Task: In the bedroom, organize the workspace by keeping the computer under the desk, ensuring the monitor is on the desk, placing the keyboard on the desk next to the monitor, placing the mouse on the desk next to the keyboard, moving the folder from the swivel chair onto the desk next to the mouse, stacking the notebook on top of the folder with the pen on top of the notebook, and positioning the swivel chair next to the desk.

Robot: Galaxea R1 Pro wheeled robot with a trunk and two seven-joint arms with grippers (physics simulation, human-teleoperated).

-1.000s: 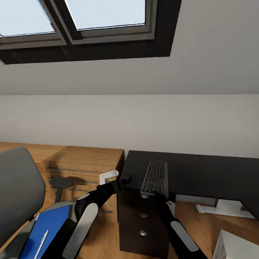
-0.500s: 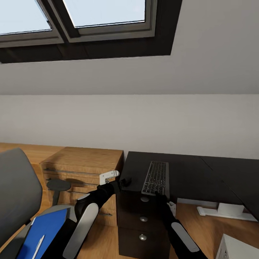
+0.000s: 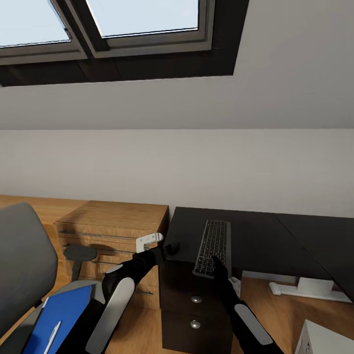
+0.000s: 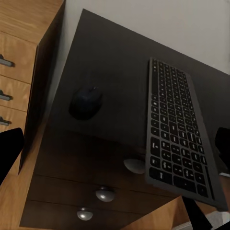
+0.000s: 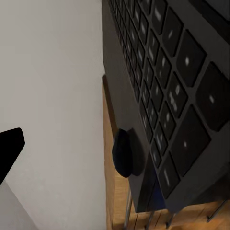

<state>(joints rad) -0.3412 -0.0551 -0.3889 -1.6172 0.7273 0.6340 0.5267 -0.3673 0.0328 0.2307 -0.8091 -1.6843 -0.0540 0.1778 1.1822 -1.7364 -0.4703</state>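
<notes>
Where the desk ends: its near-left corner [image 3: 173, 255] sits above black drawers with round silver knobs [image 3: 196, 299]; beside that edge stands a light-wood cabinet [image 3: 115, 221].
Keyboard: lies on the desk [image 3: 213, 242], long axis running away from the robot, its near end overhanging the front edge; seen close in the left wrist view [image 4: 176, 125] and the right wrist view [image 5: 184, 86].
Mouse: dark, on the desk left of the keyboard, near the left edge [image 4: 86, 102], apart from the keyboard.
Right claw: at the keyboard's near end [image 3: 216, 261]; cannot tell how far it is open or whether it grips.
Left claw: near the desk's left corner [image 3: 172, 246]; opening cannot be told, nothing seen held.
Open room: bare black top stretches right of the keyboard and back to the wall.
Chair: grey, low left [image 3: 22, 255], with the blue folder [image 3: 59, 314] on its seat and a white pen [image 3: 51, 337] on the folder.
Floor right: white flat object under the desk [image 3: 307, 289]; pale box corner [image 3: 327, 339].
</notes>
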